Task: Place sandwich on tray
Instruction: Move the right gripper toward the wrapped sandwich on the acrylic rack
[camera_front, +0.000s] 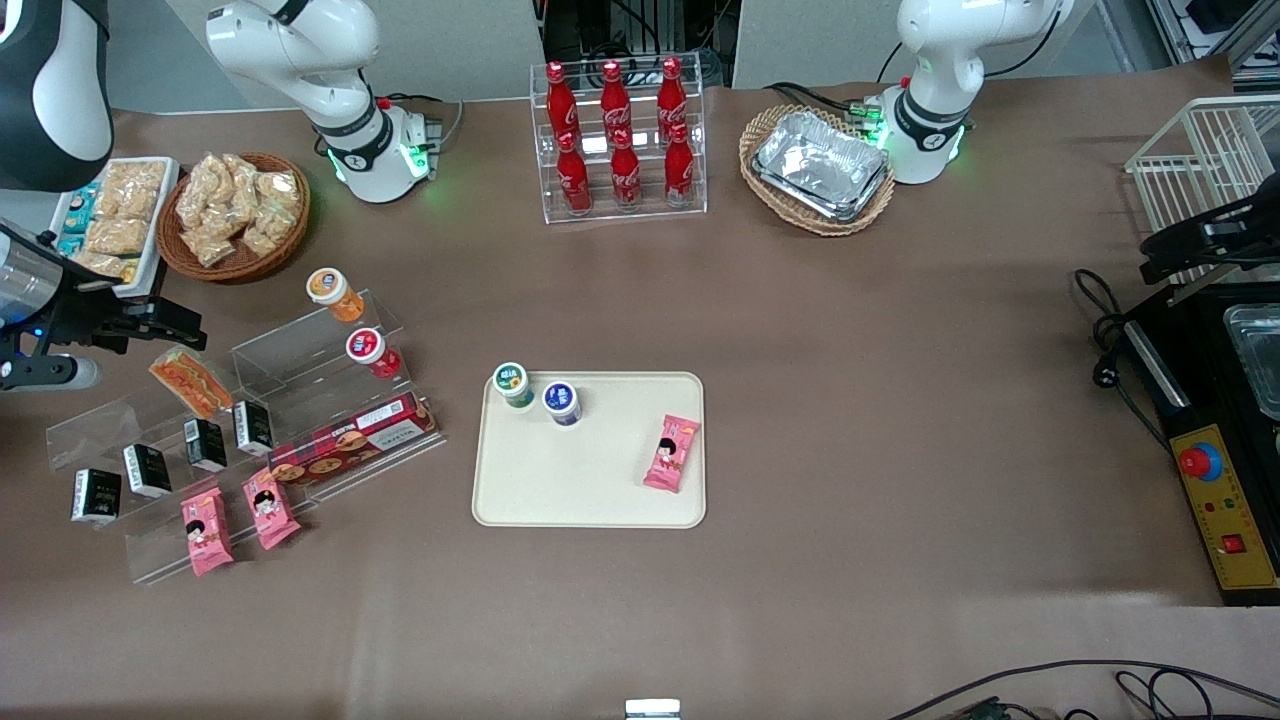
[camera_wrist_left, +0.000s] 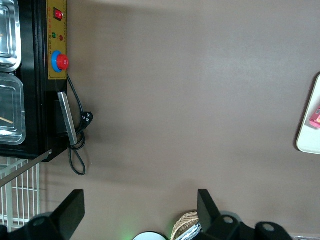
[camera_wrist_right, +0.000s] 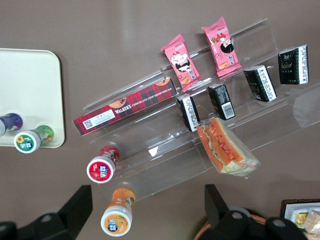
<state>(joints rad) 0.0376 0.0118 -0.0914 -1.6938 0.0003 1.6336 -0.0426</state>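
Not begun: sandwich (camera_wrist_right: 226, 146) lies on the acrylic rack (camera_front: 300, 390), well apart from tray (camera_front: 560, 490). Gripper (camera_front: 165, 322) hovers above the rack, jaws wide, empty.

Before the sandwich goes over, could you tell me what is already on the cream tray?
On the tray stand a green-lidded cup and a blue-lidded cup, and a pink snack packet lies flat. The sandwich sits on the acrylic stand, near the open gripper.
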